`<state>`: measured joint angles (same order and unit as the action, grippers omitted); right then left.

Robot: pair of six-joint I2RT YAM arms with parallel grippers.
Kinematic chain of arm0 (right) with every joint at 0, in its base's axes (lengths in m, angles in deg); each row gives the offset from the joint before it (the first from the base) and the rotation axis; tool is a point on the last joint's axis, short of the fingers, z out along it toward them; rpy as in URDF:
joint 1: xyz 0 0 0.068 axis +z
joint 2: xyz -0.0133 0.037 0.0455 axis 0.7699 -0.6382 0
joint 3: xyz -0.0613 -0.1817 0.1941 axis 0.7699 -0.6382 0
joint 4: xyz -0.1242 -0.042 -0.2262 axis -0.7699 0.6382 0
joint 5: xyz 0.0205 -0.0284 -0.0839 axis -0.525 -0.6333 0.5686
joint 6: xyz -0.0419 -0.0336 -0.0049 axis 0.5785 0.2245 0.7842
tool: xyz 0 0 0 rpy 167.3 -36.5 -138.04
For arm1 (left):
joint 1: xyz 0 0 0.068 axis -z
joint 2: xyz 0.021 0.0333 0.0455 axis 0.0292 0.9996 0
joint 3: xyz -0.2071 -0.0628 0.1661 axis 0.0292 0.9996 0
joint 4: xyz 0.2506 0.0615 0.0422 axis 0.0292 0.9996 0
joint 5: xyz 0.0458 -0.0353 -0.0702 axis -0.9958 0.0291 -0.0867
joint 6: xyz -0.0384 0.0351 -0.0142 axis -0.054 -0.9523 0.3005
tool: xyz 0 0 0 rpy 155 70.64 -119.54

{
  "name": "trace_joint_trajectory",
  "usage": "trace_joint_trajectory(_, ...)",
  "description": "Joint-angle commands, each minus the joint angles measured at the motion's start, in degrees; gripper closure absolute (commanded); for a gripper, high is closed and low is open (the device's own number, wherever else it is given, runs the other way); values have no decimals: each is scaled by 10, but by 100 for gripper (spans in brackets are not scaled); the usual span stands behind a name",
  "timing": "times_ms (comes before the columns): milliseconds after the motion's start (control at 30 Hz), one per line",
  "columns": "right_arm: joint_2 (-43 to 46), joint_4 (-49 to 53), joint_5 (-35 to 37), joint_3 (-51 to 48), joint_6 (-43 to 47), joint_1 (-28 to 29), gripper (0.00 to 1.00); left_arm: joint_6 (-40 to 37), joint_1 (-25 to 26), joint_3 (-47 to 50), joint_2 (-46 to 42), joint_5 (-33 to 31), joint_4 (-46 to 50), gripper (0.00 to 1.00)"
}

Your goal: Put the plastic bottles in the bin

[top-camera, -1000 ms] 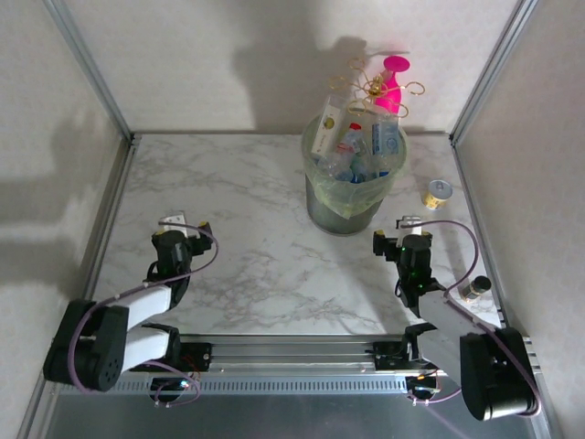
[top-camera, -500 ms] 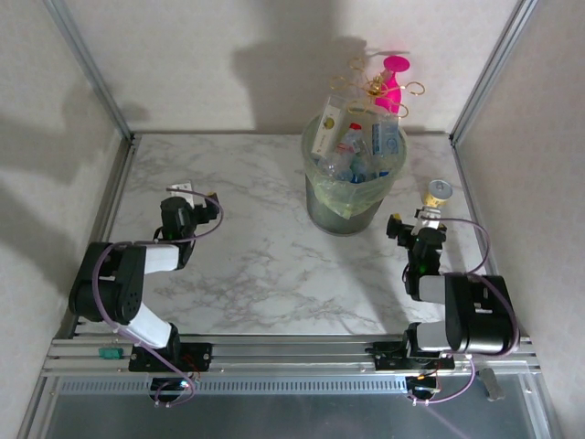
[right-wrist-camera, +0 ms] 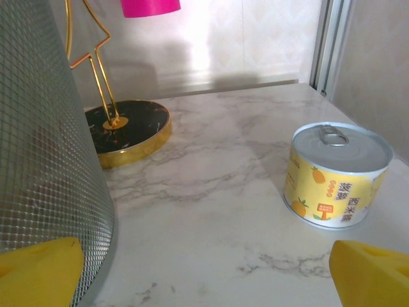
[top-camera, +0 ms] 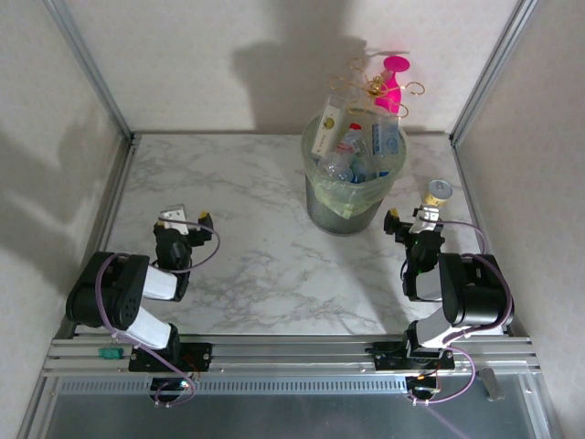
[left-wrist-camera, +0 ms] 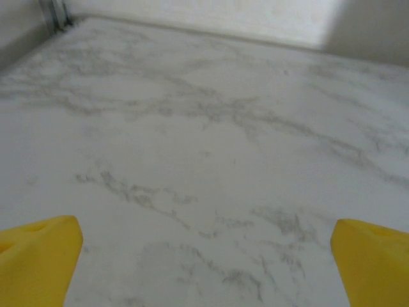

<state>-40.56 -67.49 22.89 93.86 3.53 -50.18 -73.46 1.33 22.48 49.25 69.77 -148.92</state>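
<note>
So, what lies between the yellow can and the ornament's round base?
Nothing stands there. In the right wrist view, a bare stretch of marble table separates the can from the ornament's black-and-gold base.

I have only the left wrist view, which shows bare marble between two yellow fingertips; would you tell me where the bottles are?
Observer: Plastic bottles are piled in the bin, which stands at the far side, right of centre.
Operator: Thank you. Is anything standing beside it?
Observer: Yes, a small yellow-labelled can stands to the right of the bin, just ahead of the right gripper.
Operator: Is that gripper holding anything?
Observer: No, its jaws stand open with nothing between them.
</note>
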Motion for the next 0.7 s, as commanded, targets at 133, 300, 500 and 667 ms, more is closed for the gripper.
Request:
trace_joint_trajectory(133,-5,-11,6,11,14,6,1,1,9,-7,-1,-43,-56,1)
trace_joint_trajectory(300,-5,-11,7,11,14,6,1,-2,18,-4,-2,-59,-62,1)
trace_joint_trajectory(500,-5,-11,6,11,14,6,1,6,6,-9,-1,-41,-51,1)
trace_joint_trajectory(667,-5,-11,6,11,14,6,1,2,7,0,-3,-35,-65,1)
